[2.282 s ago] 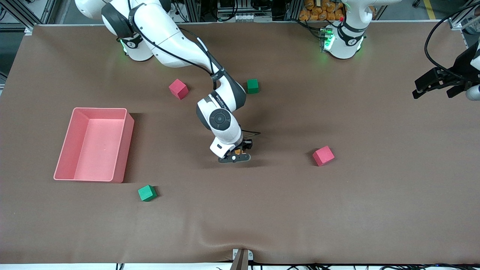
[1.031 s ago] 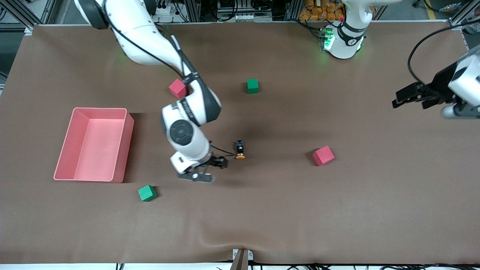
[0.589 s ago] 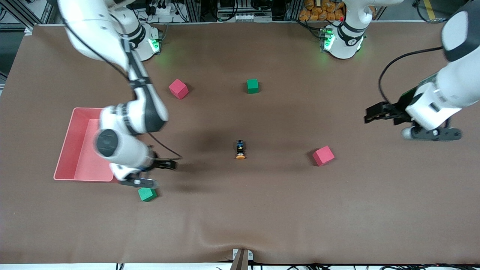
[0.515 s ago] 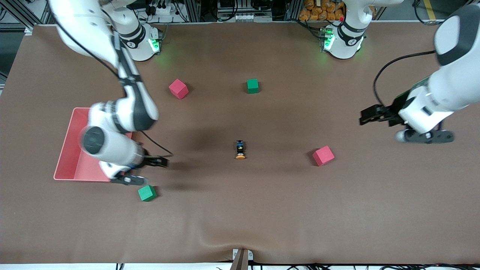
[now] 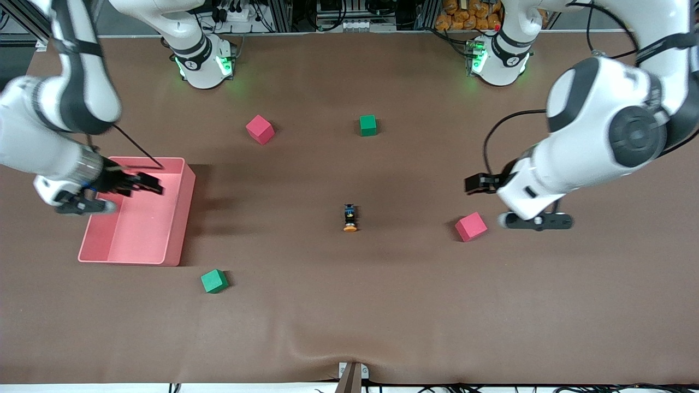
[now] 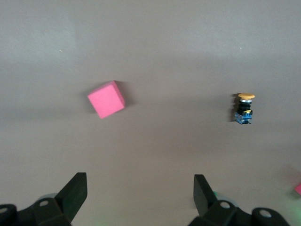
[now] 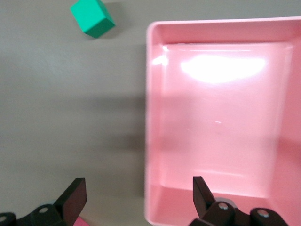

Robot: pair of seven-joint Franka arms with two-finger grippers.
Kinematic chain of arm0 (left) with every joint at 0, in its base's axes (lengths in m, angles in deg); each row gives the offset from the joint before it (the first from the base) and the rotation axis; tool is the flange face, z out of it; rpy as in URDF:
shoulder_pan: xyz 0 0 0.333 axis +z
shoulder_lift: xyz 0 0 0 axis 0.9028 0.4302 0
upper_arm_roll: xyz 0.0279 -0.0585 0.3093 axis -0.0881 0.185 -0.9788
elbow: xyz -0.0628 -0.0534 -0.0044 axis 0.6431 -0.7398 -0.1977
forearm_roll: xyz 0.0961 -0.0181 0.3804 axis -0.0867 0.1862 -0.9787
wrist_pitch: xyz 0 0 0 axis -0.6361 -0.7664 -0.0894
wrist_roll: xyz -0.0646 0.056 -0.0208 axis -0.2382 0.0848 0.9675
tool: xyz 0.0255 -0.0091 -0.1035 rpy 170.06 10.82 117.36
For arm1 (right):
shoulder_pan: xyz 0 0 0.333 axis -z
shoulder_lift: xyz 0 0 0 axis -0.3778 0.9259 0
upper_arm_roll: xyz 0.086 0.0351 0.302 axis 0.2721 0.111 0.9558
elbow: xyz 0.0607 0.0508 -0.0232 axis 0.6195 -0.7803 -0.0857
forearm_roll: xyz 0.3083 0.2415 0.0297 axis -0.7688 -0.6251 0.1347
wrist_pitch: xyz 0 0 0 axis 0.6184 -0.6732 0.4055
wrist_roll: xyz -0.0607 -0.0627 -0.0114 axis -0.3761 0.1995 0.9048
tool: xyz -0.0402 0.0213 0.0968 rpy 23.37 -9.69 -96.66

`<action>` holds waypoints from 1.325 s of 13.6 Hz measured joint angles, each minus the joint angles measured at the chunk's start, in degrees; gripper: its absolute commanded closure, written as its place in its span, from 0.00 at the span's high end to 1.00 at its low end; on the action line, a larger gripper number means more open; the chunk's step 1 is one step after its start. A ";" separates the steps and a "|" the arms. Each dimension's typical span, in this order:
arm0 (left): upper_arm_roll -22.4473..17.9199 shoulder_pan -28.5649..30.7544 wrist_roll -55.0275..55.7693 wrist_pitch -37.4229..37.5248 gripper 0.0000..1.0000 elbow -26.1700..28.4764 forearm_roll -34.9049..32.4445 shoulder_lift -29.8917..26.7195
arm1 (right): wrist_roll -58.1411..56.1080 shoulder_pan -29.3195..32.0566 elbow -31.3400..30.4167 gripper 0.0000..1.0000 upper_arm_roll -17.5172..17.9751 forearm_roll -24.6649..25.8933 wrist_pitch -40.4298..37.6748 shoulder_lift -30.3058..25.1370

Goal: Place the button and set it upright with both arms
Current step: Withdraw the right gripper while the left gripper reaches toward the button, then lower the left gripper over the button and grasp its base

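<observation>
Button [image 5: 350, 217] lies tipped on the worktop [image 5: 349, 305], axis 12-to-6, cap at 6. Left tool [image 5: 474, 184] open, nearer; button at its 8 o'clock. Right tool [image 5: 143, 183] open over the pink bin [image 5: 183, 218].

Button [image 5: 350, 217]: tiny cylinder, round orange cap, black and blue body. Lies on its side on the bare brown table, mid-table, cap end toward the front camera. Nothing touches it. Left wrist view shows it [image 6: 244, 108] too, cap flared wider than body.
</observation>
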 measured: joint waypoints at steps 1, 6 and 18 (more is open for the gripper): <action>-0.02 -1.03 0.97 -0.19 1.00 -0.51 -0.01 1.05 | -2.28 1.80 0.06 1.00 -0.02 0.77 -1.65 -1.44; -0.13 -6.41 6.85 -6.54 1.00 -1.16 -1.14 5.62 | -3.78 2.97 11.69 1.00 0.86 6.39 -16.39 -4.84; -1.38 -17.62 19.66 -23.80 1.00 -2.67 -2.65 17.21 | -0.07 3.11 25.10 1.00 1.72 7.98 -33.98 -4.74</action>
